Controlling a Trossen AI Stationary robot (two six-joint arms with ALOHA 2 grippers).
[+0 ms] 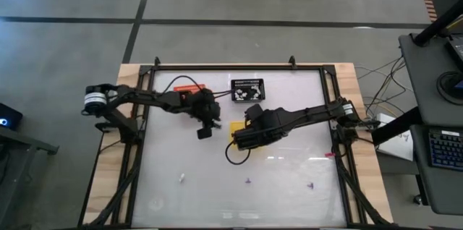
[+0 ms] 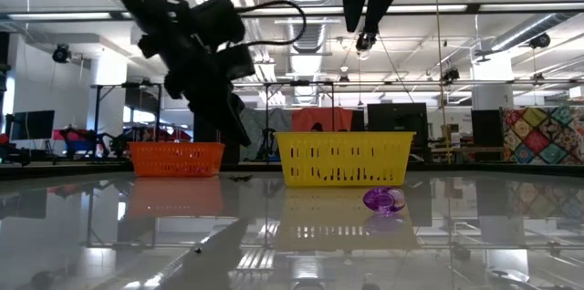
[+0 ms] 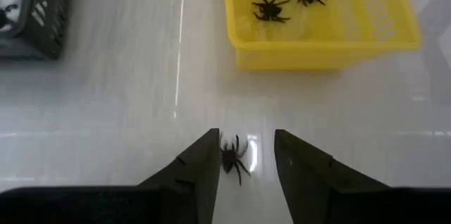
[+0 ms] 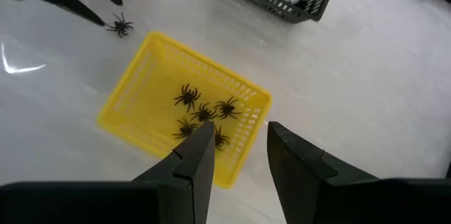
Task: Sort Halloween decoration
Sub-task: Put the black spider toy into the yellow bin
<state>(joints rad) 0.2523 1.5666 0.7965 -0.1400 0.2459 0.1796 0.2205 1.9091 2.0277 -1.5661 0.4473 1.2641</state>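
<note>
Yellow basket [image 3: 320, 34]: far rim cut off in left wrist view; largely covered by right arm [image 1: 289, 120] from above.
Black basket [image 3: 32, 16]: cropped at 10 o'clock, white contents blurred.
Orange basket [image 1: 194, 87]: mostly hidden under left arm [image 1: 155, 100].
Small table pieces [image 1: 247, 181]: too tiny to identify.

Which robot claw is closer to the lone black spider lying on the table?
Left. The left gripper straddles the spider, jaws open. The right gripper hangs over the yellow basket instead.
</note>
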